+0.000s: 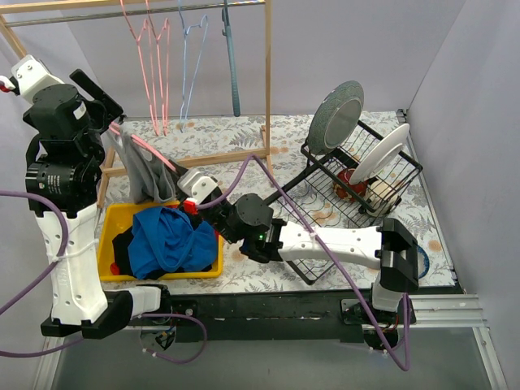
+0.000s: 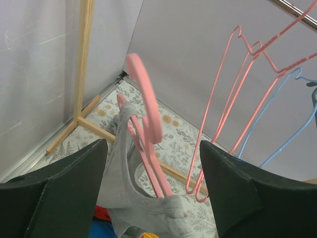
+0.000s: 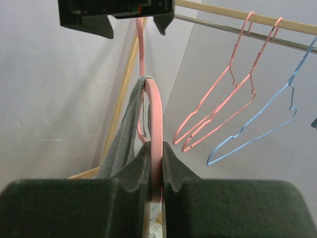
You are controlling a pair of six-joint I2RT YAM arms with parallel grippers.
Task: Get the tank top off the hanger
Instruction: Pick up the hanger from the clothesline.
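Floral cloth is being shown as the covering of the table (image 1: pixel 244 138), with pale walls closing it in at the back and sides. A wooden rack (image 1: pixel 267 65) is being seen standing at the far edge, and spare pink hangers (image 1: pixel 154 65) and a blue hanger (image 1: pixel 191 65) are being carried on its rail. A wire dish rack (image 1: pixel 398 175) is being seen on the right of the table, with a grey plate (image 1: pixel 335 118) and a white plate (image 1: pixel 380 153) propped in it. A yellow bin (image 1: pixel 108 244) near the left arm's base is being filled by a blue garment (image 1: pixel 175 240) and something dark. The grey tank top (image 1: pixel 145 171) is being held up off the table, just behind the bin and in front of the rack's left foot, draped by its strap over a pink hanger (image 2: pixel 147 106). The lower part of that hanger is being pinched by the right gripper (image 3: pixel 156 148), whose fingers are being pressed nearly together with only the pink bar between them. The left gripper (image 2: pixel 152 144) is being held high above, its jaws spread wide. Both the hanger and the hanging cloth are being framed between those jaws, and no contact with either finger is being shown. The upper end of the hanger is being seen running up into that wide gap in the right wrist view.
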